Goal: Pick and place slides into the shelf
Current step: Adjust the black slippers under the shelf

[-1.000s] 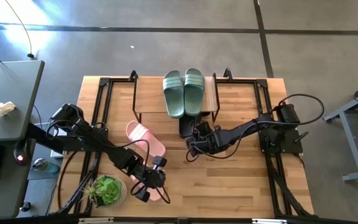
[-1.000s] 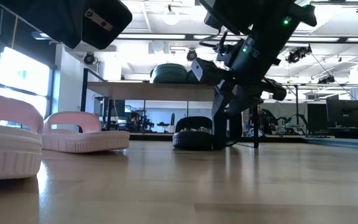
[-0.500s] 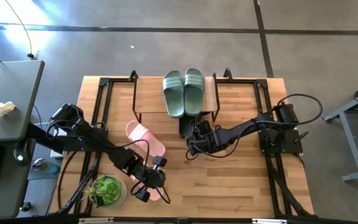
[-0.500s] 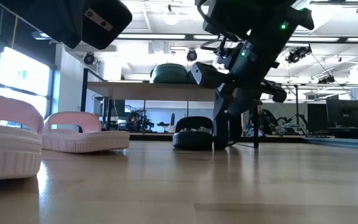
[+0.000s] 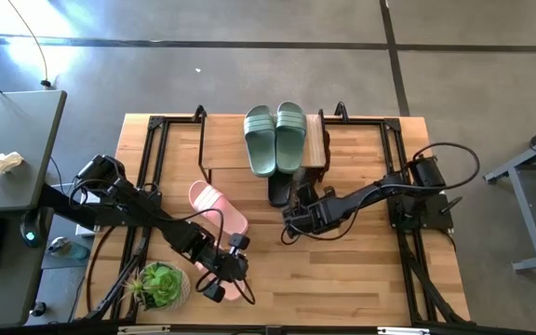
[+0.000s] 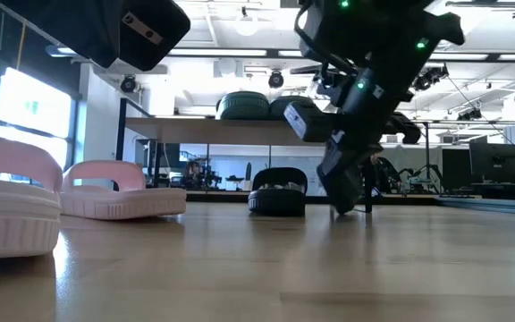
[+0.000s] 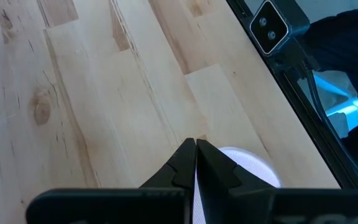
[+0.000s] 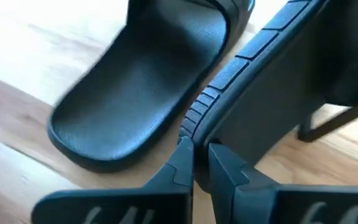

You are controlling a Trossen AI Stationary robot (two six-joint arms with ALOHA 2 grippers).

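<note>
Two sage green slides [image 5: 274, 138] lie on the shelf's plank top [image 5: 221, 151]. One black slide [image 8: 135, 93] lies flat on the table before the shelf. A second black slide [image 8: 278, 81] stands tilted on its edge beside it. My right gripper [image 8: 197, 152] is shut, its tips at that slide's ribbed edge. One pink slide [image 5: 216, 205] lies mid-table. Another pink slide [image 5: 243, 287] lies near the front edge. My left gripper [image 7: 196, 146] hangs shut just above the front one, clear of it in the low view. My right gripper has its shut fingertips [image 8: 184, 149] against the ribbed rim [image 8: 194, 121] of the tilted black slide, at its near end. It comes slanting down from the table's right. Whether any of the rim is pinched between the fingers, I cannot tell.
A potted green plant [image 5: 161, 284] stands at the near left corner beside my left arm. Black metal frames [image 5: 147, 167] run along both sides of the table. Bare wood lies open at the near right [image 5: 342, 279].
My right gripper has shut, rolled a little and tipped further down beside the black slides. In the low view it has shifted right, away from the flat black slide, which lies where it was.
</note>
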